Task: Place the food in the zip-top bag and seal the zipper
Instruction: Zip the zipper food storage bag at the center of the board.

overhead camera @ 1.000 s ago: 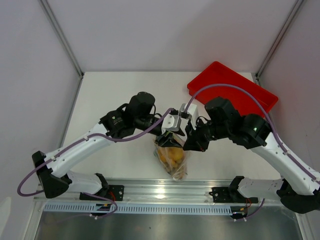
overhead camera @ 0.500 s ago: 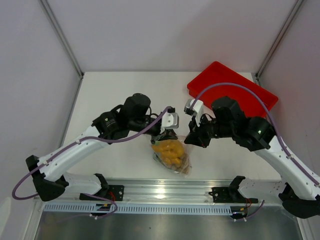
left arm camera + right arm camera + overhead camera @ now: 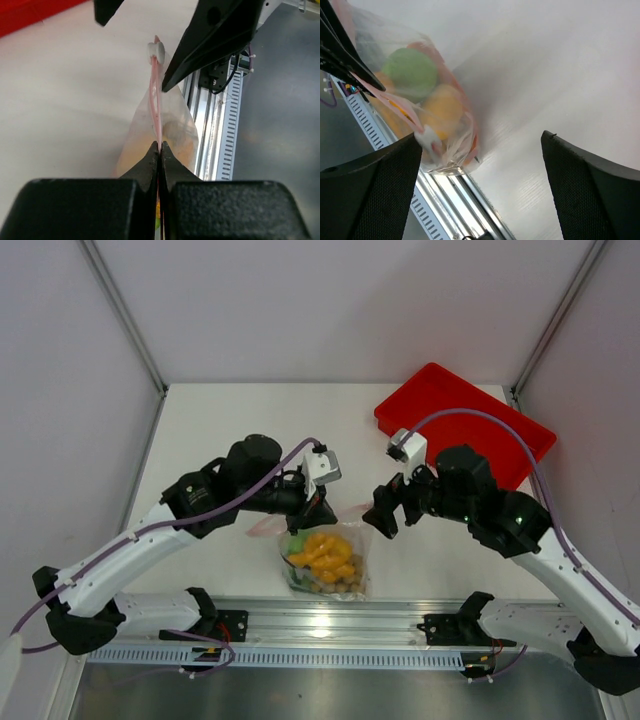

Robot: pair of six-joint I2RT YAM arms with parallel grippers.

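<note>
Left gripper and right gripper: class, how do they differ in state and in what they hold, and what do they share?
The left gripper is shut; the right gripper is open. The left gripper pinches the zipper of the zip-top bag; the right gripper holds nothing. Shared: both are black and close to the bag's mouth.

From above, the left gripper (image 3: 303, 520) covers the mouth of the zip-top bag (image 3: 325, 562). In the left wrist view its fingers (image 3: 146, 169) hide the bag's lower part, and the red tray (image 3: 35, 12) is cut off at the top edge (only a corner shows).
</note>
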